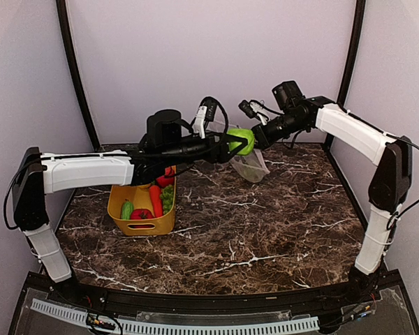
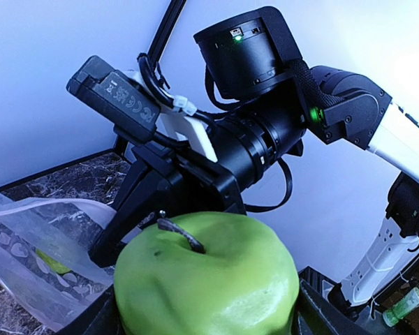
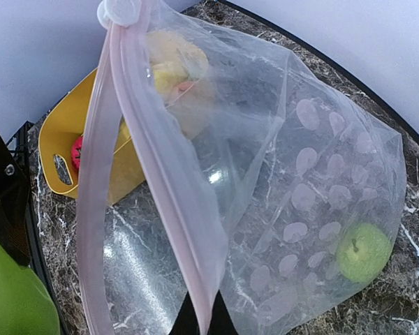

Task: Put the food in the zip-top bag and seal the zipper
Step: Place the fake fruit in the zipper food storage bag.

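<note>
My left gripper [image 1: 239, 143] is shut on a green toy apple [image 1: 242, 139], held in the air at the back of the table; in the left wrist view the apple [image 2: 206, 279] fills the space between the jaws. My right gripper [image 1: 257, 138] is shut on the pinkish zipper [image 3: 167, 181] strip of the clear zip-top bag [image 1: 252, 165], holding it up with its mouth open. The bag [image 3: 307, 195] hangs down to the table, and a small green fruit [image 3: 363, 252] lies in its bottom. The apple is right beside the bag's mouth.
A yellow basket [image 1: 117, 209] stands at the left on the marble table [image 1: 265, 237], holding a carrot [image 1: 156, 200], a red fruit [image 1: 142, 214], a cucumber [image 1: 127, 209] and greens [image 1: 167, 198]. It also shows through the bag in the right wrist view [image 3: 63, 132].
</note>
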`<control>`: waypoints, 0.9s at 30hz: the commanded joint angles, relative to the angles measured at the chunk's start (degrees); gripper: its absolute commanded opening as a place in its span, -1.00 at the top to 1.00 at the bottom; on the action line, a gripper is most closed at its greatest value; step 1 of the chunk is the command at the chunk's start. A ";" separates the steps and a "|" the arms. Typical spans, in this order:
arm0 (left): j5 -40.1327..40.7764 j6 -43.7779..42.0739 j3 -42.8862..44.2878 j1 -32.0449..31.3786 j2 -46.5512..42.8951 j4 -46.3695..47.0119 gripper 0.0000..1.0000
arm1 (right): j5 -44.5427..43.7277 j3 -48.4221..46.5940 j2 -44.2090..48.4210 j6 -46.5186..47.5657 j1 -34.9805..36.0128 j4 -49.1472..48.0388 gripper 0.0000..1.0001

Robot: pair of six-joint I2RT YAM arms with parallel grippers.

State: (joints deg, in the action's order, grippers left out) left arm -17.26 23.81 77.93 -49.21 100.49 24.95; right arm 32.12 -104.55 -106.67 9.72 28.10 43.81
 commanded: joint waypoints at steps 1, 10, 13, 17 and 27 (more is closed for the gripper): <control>1.79 5.15 1.63 -0.51 0.71 6.73 0.10 | 0.05 -2.41 -0.72 -1.18 0.37 2.16 1.00; 17.56 4.01 0.03 -0.45 2.33 3.09 0.16 | -5.24 -0.71 1.58 -1.78 0.36 1.66 1.00; 20.60 4.00 0.29 -0.45 2.95 0.12 0.17 | -6.31 0.32 2.95 -2.15 0.38 0.57 1.00; 21.36 3.77 2.47 -0.45 4.08 -3.55 0.17 | -6.58 0.06 4.10 -2.26 0.63 0.64 1.00; 21.00 4.01 6.01 -0.45 7.08 -8.47 0.07 | -4.80 -0.04 4.90 -1.89 1.72 -0.05 1.00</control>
State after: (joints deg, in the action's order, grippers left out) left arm 3.53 27.64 81.60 -49.43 106.94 19.62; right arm 25.89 -104.95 -103.37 7.81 28.32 45.08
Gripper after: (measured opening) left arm 0.758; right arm 0.003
